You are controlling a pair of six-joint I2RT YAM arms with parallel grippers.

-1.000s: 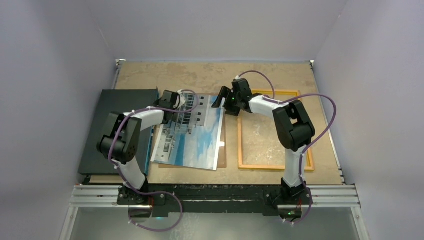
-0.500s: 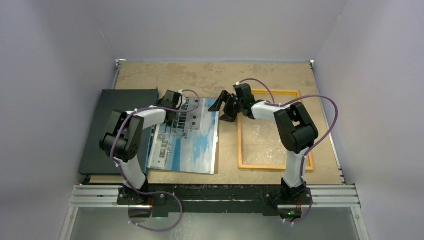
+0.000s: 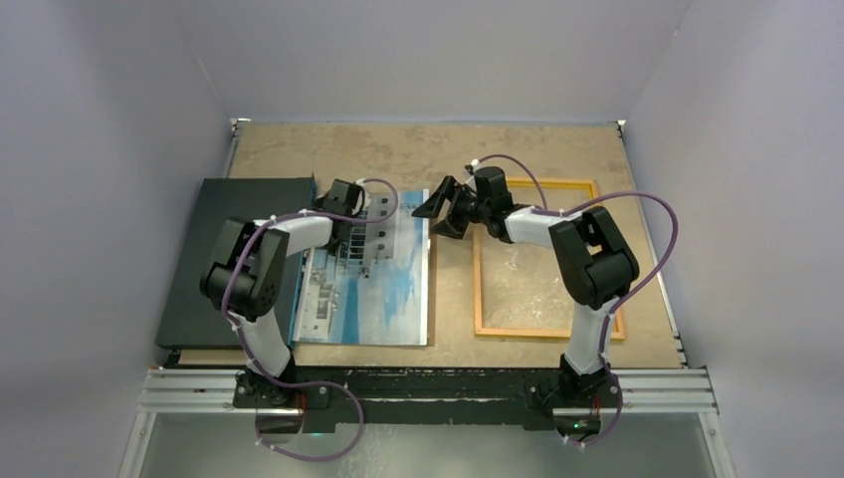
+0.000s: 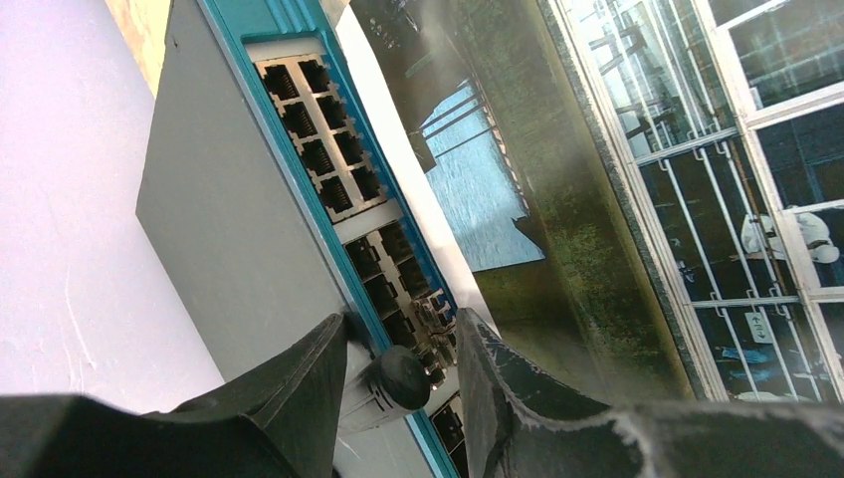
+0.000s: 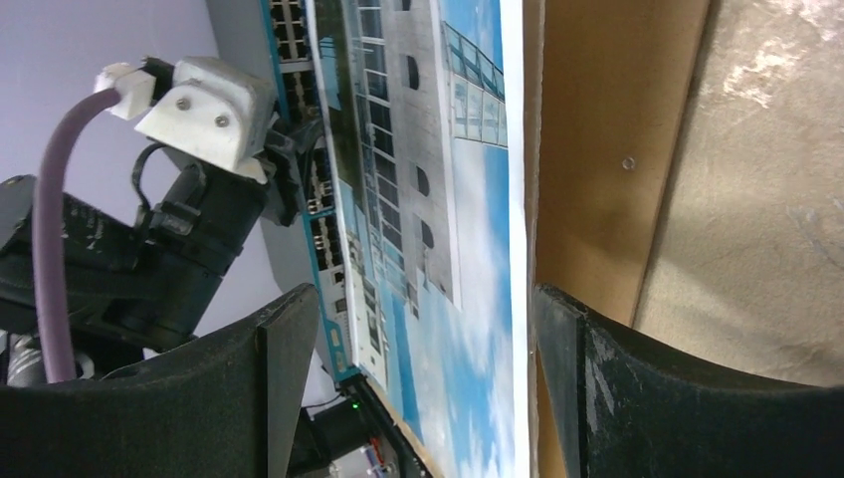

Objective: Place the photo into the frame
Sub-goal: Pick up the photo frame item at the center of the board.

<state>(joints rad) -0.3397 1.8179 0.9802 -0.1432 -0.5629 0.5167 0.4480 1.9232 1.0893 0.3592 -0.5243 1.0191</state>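
Currently the photo (image 3: 373,279) lies picture side up on the left-centre part of the worktop (image 3: 398,149), with its near edge close to the near edge of the worktop. Its left edge is just beside the teal port side of a black network switch (image 3: 234,249), which lies along the left edge of the worktop; I cannot tell if the paper rests on the switch or only against it. Under the photo there is a brown backing board (image 5: 587,149); in the right wrist view a strip of it shows beside the white right border of the photo. The frame (image 3: 518,332), yellow-orange, lies flat on the right half of the worktop, apart from the photo; the worktop surface is seen inside it.

The left hand (image 3: 340,224) is at the far left corner of the photo, over the line where photo and switch meet. In its own view its fingers (image 4: 299,398) stand partly apart, and the ports of the switch show in the gap; the white border of the photo runs up to one finger, but nothing is pinched between them.

The right hand (image 3: 438,219) hangs over the far right corner of the photo, between photo and frame. Its fingers (image 5: 637,398) are spread wide, released, holding nothing; the right border of the photo and the board strip lie in the gap.
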